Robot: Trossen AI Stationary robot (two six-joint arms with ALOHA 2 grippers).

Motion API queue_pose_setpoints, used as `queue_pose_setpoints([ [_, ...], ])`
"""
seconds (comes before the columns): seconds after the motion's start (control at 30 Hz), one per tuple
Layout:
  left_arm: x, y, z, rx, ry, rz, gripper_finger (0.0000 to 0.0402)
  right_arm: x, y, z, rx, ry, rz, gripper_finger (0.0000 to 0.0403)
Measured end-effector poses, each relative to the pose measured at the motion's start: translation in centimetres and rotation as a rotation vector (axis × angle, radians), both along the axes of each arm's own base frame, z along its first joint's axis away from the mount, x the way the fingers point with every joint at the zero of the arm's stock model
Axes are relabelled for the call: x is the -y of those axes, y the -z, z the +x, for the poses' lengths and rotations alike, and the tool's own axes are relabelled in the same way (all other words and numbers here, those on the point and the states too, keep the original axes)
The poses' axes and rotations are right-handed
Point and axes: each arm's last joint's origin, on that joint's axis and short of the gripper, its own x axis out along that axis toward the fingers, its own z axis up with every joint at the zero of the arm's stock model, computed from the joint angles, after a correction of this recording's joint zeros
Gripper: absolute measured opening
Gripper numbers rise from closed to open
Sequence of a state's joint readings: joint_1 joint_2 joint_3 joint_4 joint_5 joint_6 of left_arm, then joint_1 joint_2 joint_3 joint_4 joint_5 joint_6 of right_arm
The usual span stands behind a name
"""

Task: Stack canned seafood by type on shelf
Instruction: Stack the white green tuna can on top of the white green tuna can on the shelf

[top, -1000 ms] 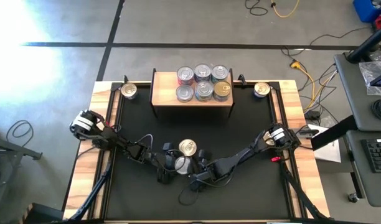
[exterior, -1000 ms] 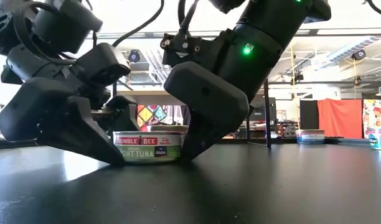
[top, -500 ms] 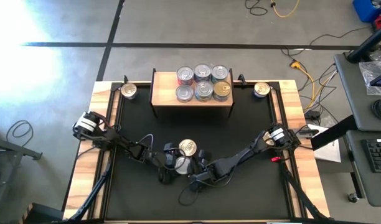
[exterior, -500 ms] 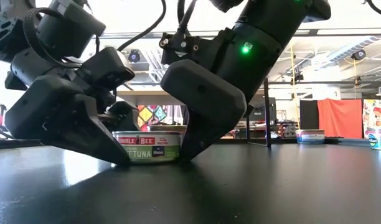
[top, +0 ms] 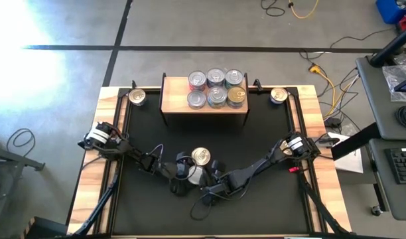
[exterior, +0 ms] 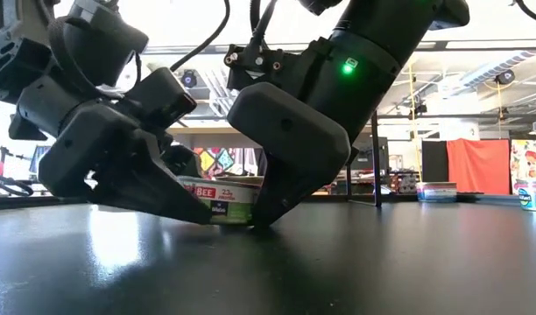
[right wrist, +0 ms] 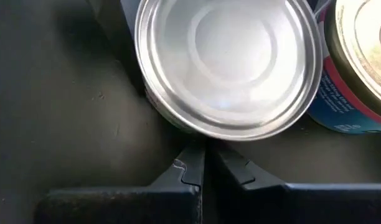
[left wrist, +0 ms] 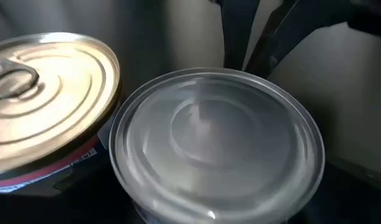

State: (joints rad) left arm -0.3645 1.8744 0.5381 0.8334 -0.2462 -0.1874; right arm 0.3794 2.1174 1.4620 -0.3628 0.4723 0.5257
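Two cans stand side by side mid-table: a silver-lidded tuna can and, just beyond it, a gold-lidded can. My left gripper is open and comes in from the left. Its near finger covers the left part of the silver can's label, and the can fills its wrist view. My right gripper is shut at the can's right-near side. The shelf at the far edge carries several cans. My left gripper stands about the silver can, and I cannot tell whether its fingers touch it. My right gripper rests its shut fingertips against the silver can's side wall below the rim. It slants down from the table's right. The can stands flat on the table.
One loose can stands at each far corner of the table, left and right. Wooden planks border the black table top. Both arms crowd the table's middle. Cables lie on the floor beyond.
My left gripper has tipped further down and rolled a little beside the silver can. In the low view its near finger now covers more of the label. The cans have shifted slightly toward the shelf, and my right gripper has kept nearly still.
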Motion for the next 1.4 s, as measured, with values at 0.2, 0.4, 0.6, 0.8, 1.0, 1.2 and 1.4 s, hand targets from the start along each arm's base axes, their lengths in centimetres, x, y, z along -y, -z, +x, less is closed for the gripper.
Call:
queue_pose_setpoints([
  [0.2,0.1,0.7,0.1,0.002,-0.024,-0.002,0.0393,-0.1,0.0,-0.1,-0.012,-0.003,-0.004,0.0012],
  [0.4,0.7,-2.1,-1.9,0.101,-0.045,0.007,0.0385,-0.5,-2.0,-0.3,0.034,-0.013,0.003,0.0012],
  [0.6,0.1,-6.3,-4.1,0.245,-0.05,0.099,0.0384,-0.5,-6.6,-0.7,0.117,-0.113,-0.026,0.0012],
  [0.8,-4.1,-10.0,-4.5,0.299,-0.157,0.256,0.0383,1.7,-11.0,-0.7,0.197,-0.247,-0.143,0.0012],
  [1.0,-10.7,-13.2,-4.0,0.267,-0.212,0.31,0.0383,6.0,-14.1,0.3,0.271,-0.353,-0.24,0.0012],
  [1.2,-16.4,-15.3,-3.4,0.207,-0.345,0.325,0.0387,12.3,-15.7,0.7,0.297,-0.345,-0.24,0.0012],
  [1.4,-19.2,-16.6,-2.5,0.07,-0.313,0.316,0.0386,17.8,-19.0,0.5,0.398,-0.33,-0.116,0.0012],
])
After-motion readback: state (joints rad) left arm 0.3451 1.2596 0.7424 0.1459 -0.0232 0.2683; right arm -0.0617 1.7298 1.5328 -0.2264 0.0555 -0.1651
